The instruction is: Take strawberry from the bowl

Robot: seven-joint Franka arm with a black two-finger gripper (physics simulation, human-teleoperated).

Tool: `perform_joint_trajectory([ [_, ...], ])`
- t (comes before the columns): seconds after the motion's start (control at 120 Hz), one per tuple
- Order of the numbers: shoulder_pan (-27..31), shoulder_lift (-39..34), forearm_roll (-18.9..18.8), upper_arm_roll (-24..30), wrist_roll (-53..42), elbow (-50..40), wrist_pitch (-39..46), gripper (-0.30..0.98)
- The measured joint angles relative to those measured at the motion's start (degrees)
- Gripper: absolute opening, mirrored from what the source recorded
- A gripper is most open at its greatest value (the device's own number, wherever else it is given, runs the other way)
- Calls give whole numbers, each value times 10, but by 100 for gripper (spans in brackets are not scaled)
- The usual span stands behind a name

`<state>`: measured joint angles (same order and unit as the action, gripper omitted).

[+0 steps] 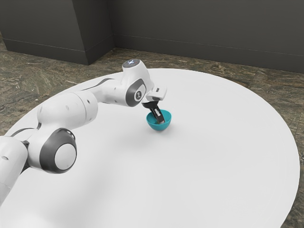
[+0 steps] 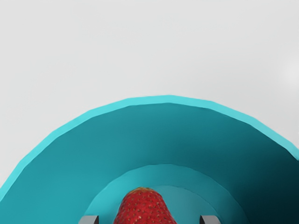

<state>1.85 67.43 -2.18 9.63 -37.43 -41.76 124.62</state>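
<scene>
The black gripper (image 1: 161,120) reaches down at a slant into the teal bowl (image 1: 158,127), its fingertips inside the rim. In the wrist view the red strawberry (image 2: 144,208) rests inside the bowl (image 2: 140,135), near the middle of its floor. Both fingertips of the gripper (image 2: 149,220) peek in at the lower edge, wide apart, one on each side of the strawberry with a gap to each, so it stands open. The strawberry's lower part is cut off by that edge.
The bowl stands on a round white table (image 1: 213,156), whose curved edge runs along the exterior view's right. Bowl walls surround the fingertips. Dark walls (image 1: 199,28) rise beyond the table.
</scene>
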Motion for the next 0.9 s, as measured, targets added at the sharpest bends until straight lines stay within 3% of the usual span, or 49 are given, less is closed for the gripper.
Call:
perform_joint_trajectory([
  [0.9, -1, -1, -7, 15, 18, -17, 26, 12],
])
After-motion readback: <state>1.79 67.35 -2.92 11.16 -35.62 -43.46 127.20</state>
